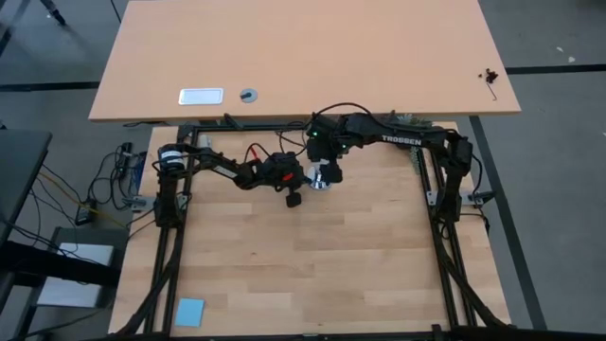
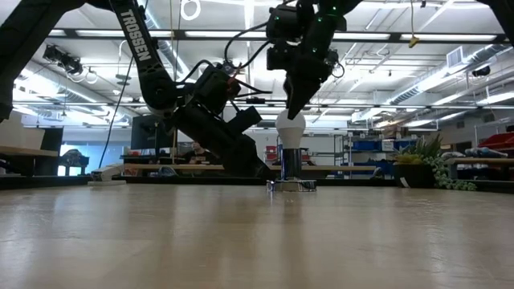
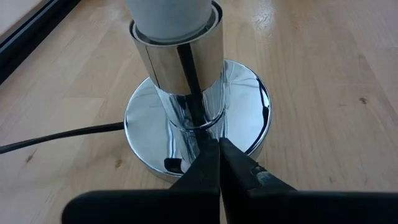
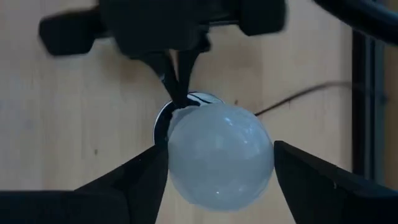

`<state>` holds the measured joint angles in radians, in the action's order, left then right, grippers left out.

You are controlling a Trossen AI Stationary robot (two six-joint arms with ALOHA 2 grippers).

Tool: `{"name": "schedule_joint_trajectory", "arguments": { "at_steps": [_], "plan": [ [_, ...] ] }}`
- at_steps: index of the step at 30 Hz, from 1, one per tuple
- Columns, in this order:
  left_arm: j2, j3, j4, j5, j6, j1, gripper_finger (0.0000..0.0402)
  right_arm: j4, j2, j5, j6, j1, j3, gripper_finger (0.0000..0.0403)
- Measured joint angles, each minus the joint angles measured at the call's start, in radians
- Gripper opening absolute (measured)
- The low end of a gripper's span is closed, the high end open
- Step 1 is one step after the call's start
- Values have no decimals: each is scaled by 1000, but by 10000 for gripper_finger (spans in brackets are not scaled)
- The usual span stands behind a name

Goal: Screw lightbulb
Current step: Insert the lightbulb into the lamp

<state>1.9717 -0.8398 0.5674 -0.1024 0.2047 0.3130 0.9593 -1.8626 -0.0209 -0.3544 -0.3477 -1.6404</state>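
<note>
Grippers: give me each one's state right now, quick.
Left gripper: shut, holding nothing, tips pressed on the chrome socket base.
Right gripper: open, fingers either side of the lightbulb seated in the socket.

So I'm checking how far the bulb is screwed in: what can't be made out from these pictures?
- Screw base of the lightbulb: hidden inside the chrome socket in every view.
- Contact of the right gripper with the bulb: both fingers meet its outline in the right wrist view; pressure unknowable.
- Bulb in the high view: covered by the right arm.
- Left gripper, shut, at the socket's base: touching or not is unclear.
</note>
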Motion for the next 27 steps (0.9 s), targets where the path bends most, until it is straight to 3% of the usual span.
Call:
{"name": "schedule_joint_trajectory", "arguments": {
  "at_steps": [6,9,15,19,23,27],
  "plan": [
    [0,0,0,0,0,0,0,5,3,17,473,-12,11,256],
    [0,0,0,0,0,0,0,16,3,19,535,-10,11,261],
    [0,0,0,0,0,0,0,56,-8,17,407,16,-46,303],
    [0,0,0,0,0,0,0,80,-4,9,186,25,-111,323],
    [0,0,0,0,0,0,0,118,-5,9,-62,27,-118,322],
    [0,0,0,0,0,0,0,104,-4,18,-142,17,-88,311]
  ]
}}
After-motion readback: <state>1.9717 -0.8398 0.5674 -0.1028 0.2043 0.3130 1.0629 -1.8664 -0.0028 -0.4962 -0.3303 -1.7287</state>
